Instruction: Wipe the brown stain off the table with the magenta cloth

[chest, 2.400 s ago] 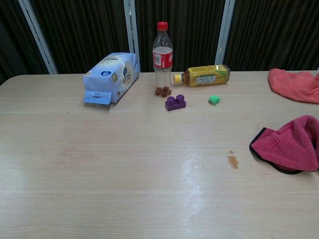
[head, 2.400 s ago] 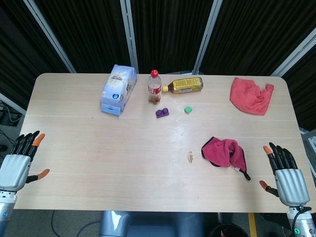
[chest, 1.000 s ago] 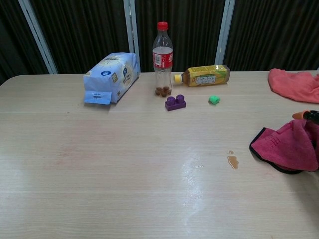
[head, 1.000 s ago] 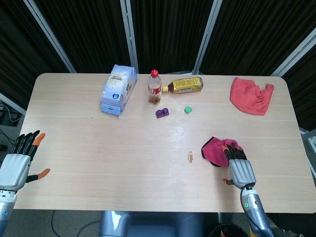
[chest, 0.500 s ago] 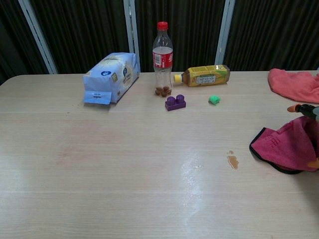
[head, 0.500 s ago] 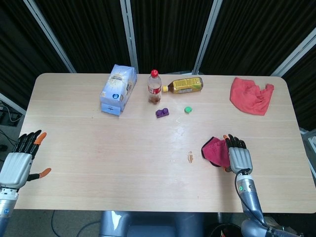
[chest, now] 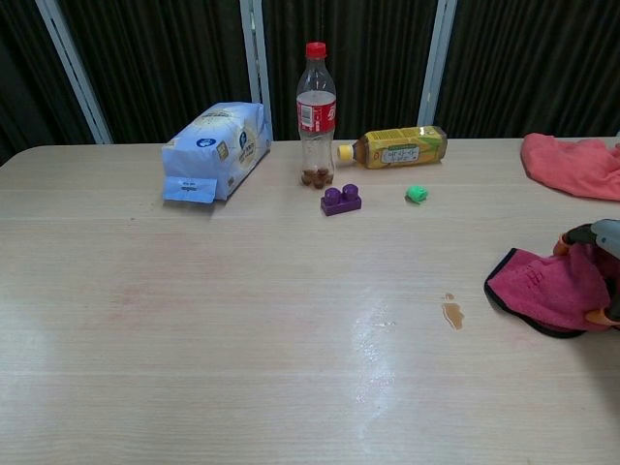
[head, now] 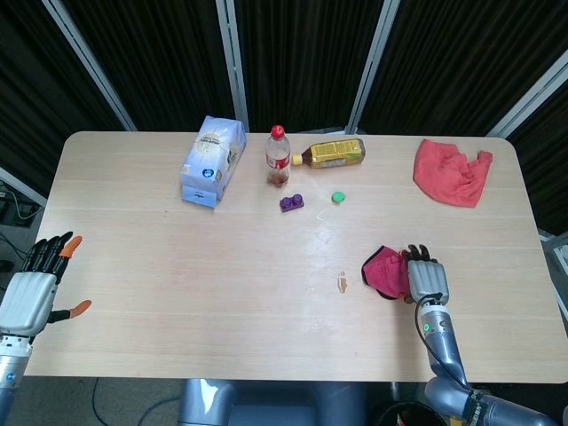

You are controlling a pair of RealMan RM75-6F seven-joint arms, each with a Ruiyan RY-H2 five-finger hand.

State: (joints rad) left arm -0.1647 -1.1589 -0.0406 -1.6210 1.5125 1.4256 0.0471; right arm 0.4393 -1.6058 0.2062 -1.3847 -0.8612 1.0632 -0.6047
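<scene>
The magenta cloth lies bunched on the table's right front part. My right hand rests on the cloth's right half, palm down. Its fingers curl over the far edge and the thumb sits at the near edge, so it grips the cloth. The small brown stain is on the bare wood just left of the cloth, apart from it. My left hand hovers open off the table's front left corner, holding nothing.
At the back stand a blue-white bag, a cola bottle, and a lying yellow bottle. A purple brick and a green cap lie in front of them. A coral cloth lies back right.
My right hand came in from the table's right front edge onto the magenta cloth, slid further over it, and its fingers curled down. The left hand barely moved.
</scene>
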